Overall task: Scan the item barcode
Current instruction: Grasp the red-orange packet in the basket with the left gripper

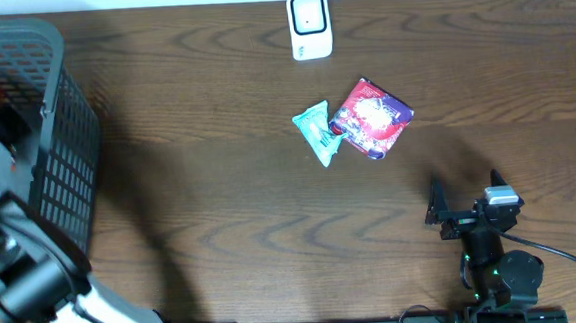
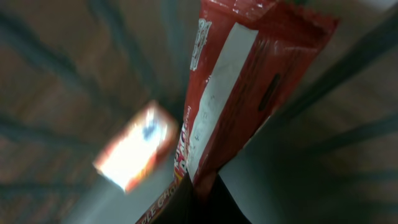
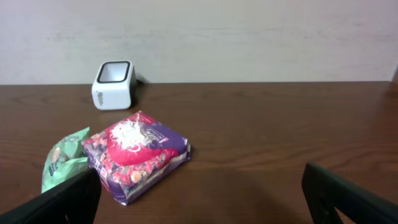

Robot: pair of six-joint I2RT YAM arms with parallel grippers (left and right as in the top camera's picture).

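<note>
In the left wrist view my left gripper [image 2: 202, 190] is shut on the lower edge of a red packet [image 2: 249, 81] with a white back panel, held among the dark walls of the grey basket [image 1: 62, 145]. No barcode shows on it. The white scanner [image 1: 310, 25] stands at the table's far edge, and it also shows as the scanner [image 3: 114, 84] in the right wrist view. My right gripper [image 1: 468, 206] rests open at the near right, holding nothing, with its fingers [image 3: 68, 202] spread wide.
A purple and red snack bag [image 1: 370, 116] and a green packet [image 1: 316, 132] lie together mid-table, in front of the scanner. An orange and white box [image 2: 137, 149] lies blurred in the basket. The left arm [image 1: 13, 258] leans over the basket.
</note>
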